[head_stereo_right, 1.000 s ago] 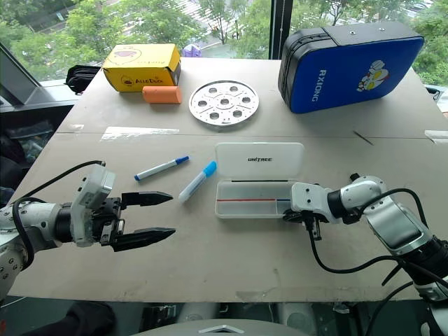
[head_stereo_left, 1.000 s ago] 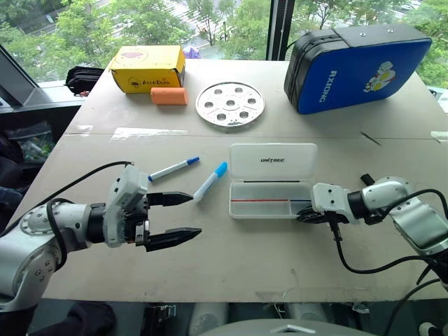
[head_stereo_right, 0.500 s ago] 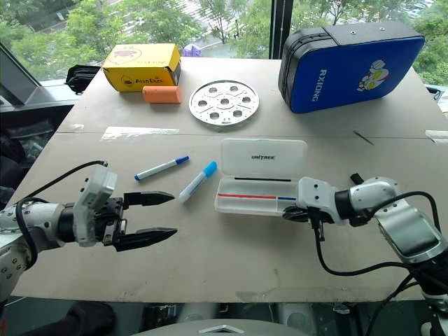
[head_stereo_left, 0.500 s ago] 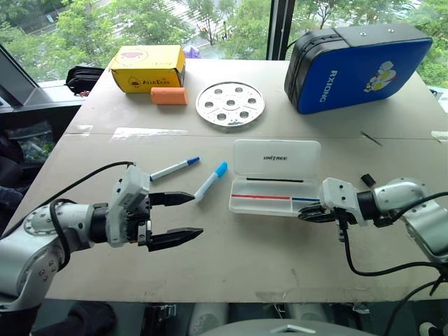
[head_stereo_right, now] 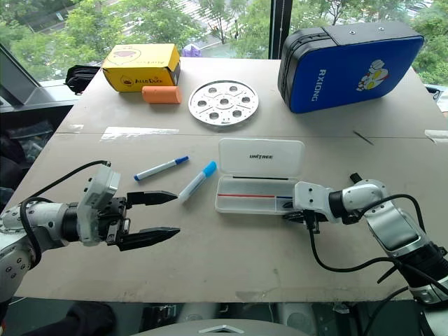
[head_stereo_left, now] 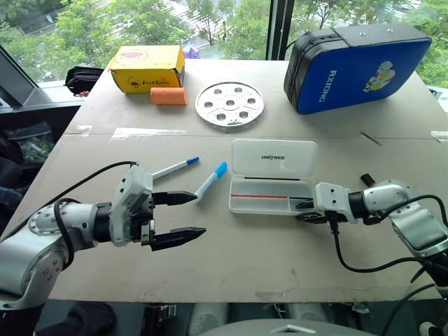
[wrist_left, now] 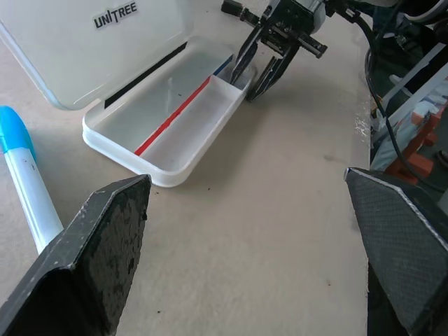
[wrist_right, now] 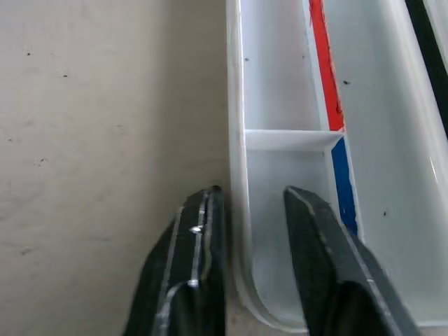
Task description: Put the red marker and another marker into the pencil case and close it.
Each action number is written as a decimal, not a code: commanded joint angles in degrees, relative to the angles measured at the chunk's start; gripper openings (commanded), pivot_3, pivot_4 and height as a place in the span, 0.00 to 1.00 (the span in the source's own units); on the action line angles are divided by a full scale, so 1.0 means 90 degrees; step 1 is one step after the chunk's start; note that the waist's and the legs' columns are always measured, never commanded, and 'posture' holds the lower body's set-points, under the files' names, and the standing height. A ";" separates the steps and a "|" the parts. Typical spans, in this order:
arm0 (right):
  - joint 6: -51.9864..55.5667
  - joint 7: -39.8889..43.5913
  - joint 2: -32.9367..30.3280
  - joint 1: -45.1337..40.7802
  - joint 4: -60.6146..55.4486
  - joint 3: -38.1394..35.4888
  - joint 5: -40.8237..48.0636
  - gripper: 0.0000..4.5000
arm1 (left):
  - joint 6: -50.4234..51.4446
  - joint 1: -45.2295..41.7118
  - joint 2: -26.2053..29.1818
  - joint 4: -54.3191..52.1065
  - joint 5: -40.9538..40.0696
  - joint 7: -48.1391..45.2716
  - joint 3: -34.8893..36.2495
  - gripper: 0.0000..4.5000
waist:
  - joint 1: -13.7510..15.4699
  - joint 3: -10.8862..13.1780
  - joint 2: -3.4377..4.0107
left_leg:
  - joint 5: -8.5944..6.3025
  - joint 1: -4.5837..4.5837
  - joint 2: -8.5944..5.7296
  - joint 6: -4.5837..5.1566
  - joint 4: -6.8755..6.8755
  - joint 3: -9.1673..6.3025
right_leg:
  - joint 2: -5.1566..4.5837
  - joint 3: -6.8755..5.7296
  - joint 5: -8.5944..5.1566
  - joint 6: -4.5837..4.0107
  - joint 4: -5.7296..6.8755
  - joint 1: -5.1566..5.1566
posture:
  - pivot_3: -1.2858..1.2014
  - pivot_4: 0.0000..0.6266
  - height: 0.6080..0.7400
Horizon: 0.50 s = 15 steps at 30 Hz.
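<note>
Red strip (head_stereo_left: 260,196) lies lengthwise inside open pencil case (head_stereo_left: 271,194), along divider; lid flat behind tray, "UNITREE" print up. Case on desk (head_stereo_left: 231,259), right of centre. Right tool (wrist_right: 253,210) at case's right end, fingers slightly apart, straddling tray's front wall: one outside, one inside. Left tool (head_stereo_left: 187,215) spread wide, holding nothing, above desk left of case. Two white blue-capped markers (head_stereo_left: 210,182) on desk between left tool and case.

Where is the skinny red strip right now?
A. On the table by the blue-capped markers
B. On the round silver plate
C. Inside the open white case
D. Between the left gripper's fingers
C: the red strip lies lengthwise inside the pencil case, whose lid stands open.
</note>
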 commanded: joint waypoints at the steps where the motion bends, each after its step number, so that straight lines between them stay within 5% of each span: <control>1: -0.0126 0.0104 -0.0044 0.0005 -0.0100 -0.0112 0.0030 0.59 | -0.0024 0.0032 -0.0011 -0.0259 -0.0098 0.0073 0.0108 1.00 | 0.0002 0.0000 0.0000 | 0.0000 0.0000 0.0001 0.0000 0.0000 0.0000 | 0.0000 0.0000 0.0000 0.0000 0.0000 0.0000 | 0.52 0.24 1.00; 2: -0.0084 0.0117 -0.0061 0.0012 -0.0151 -0.0161 0.0088 0.70 | -0.0022 0.0040 -0.0010 -0.0269 -0.0107 0.0086 0.0111 1.00 | 0.0002 0.0000 0.0000 | 0.0000 0.0000 0.0001 0.0000 0.0000 0.0000 | 0.0000 0.0000 0.0000 0.0000 -0.0001 0.0000 | 0.52 0.24 1.00; 15: 0.1047 0.0071 -0.0191 0.0421 -0.1572 -0.1344 0.1757 0.70 | 0.0018 0.0054 -0.0053 -0.0208 -0.0164 0.0224 0.0133 1.00 | 0.0004 0.0001 0.0001 | 0.0000 -0.0001 0.0004 0.0000 0.0000 -0.0007 | -0.0001 -0.0004 0.0000 0.0000 0.0000 0.0001 | 0.52 0.24 1.00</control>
